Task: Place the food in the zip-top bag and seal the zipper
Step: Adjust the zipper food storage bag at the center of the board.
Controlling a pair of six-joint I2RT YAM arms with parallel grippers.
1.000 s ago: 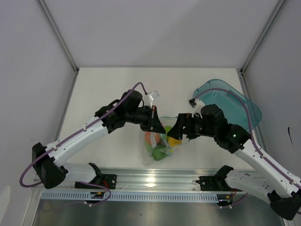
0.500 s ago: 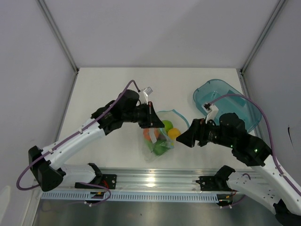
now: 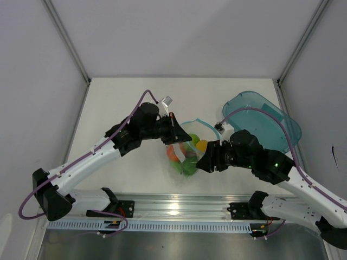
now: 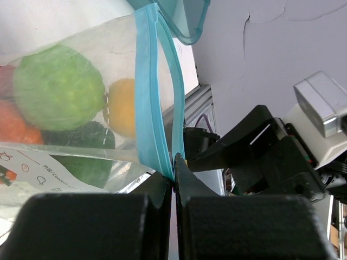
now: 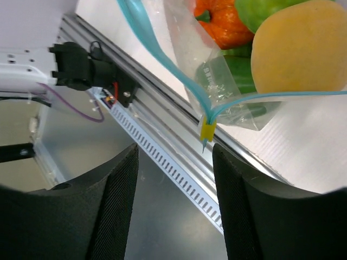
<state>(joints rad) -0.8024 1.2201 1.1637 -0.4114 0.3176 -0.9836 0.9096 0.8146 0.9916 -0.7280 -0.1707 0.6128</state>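
Light blue zipper strip (image 4: 147,108) of the clear crinkly zip-top bag (image 4: 81,162) is pinched by the left gripper (image 4: 174,165); right gripper (image 5: 174,157) is about half open.

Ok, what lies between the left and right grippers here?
The clear bag with the toy food inside, seen in the top view. The left gripper is shut on its blue zipper; the right gripper has jaws open near the yellow-tabbed end.
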